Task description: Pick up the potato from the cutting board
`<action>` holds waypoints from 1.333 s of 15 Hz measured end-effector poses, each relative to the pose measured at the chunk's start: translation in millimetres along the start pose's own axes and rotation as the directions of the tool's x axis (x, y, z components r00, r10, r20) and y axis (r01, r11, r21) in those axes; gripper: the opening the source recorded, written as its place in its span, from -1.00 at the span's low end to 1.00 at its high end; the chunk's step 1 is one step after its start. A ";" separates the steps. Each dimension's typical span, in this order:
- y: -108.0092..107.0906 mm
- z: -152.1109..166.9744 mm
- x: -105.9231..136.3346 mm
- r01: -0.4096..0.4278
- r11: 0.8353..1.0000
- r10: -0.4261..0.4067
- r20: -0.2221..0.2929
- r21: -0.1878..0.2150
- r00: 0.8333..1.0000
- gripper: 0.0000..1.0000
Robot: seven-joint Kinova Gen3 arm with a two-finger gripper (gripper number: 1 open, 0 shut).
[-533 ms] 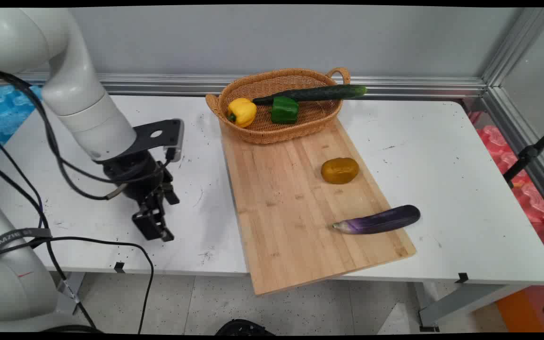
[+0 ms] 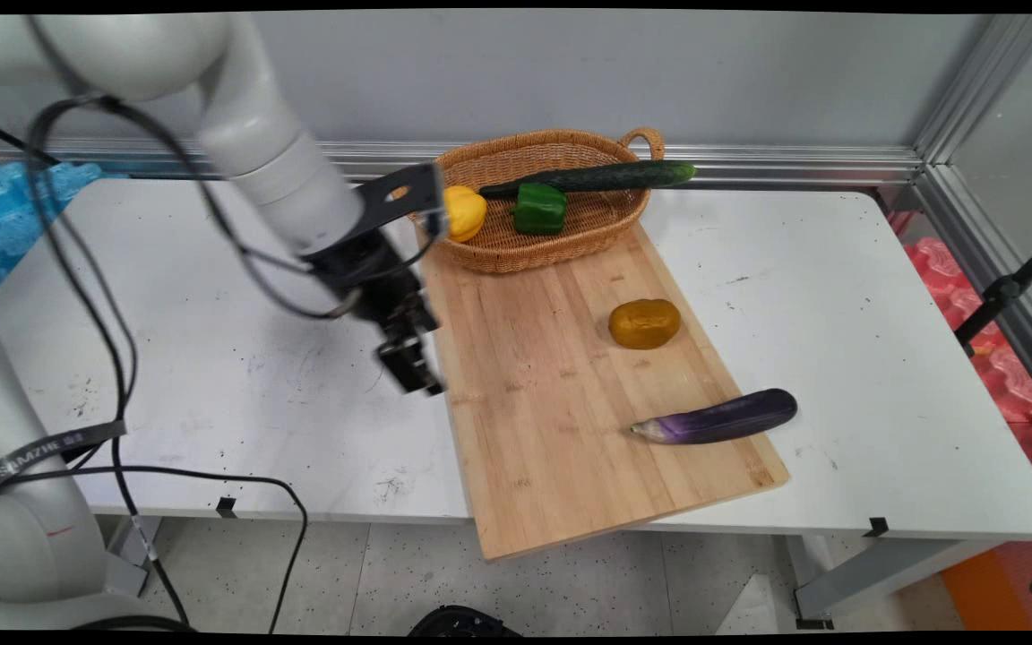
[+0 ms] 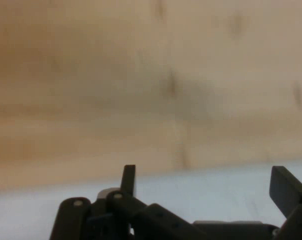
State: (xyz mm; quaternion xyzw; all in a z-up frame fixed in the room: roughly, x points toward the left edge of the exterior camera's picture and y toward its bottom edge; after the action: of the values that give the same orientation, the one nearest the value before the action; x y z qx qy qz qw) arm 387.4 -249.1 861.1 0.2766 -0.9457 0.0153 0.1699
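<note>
claw [image 2: 417,376] moved right to cutting board [image 2: 570,394] edge (fingers apart, empty).

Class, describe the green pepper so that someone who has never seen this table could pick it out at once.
Find the long wooden board on the white table; a wicker basket sits at its far end. Inside lie three vegetables. The green pepper is the blocky one in the middle, between the yellow pepper and the long dark cucumber.
</note>
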 end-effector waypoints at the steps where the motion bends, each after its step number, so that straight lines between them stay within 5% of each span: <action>1: -2.6 1.6 8.9 -0.001 1.000 0.002 -0.016 0.007 1.000 1.00; 11: -31.7 46.2 120.1 -0.038 0.995 0.057 -0.211 0.095 0.976 1.00; 20: -42.4 104.7 164.4 -0.035 0.994 0.062 -0.282 0.101 0.957 1.00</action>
State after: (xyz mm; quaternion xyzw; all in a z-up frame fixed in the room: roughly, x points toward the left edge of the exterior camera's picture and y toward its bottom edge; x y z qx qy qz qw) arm 247.4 -383.0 814.0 0.2559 -0.9162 0.1041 0.2904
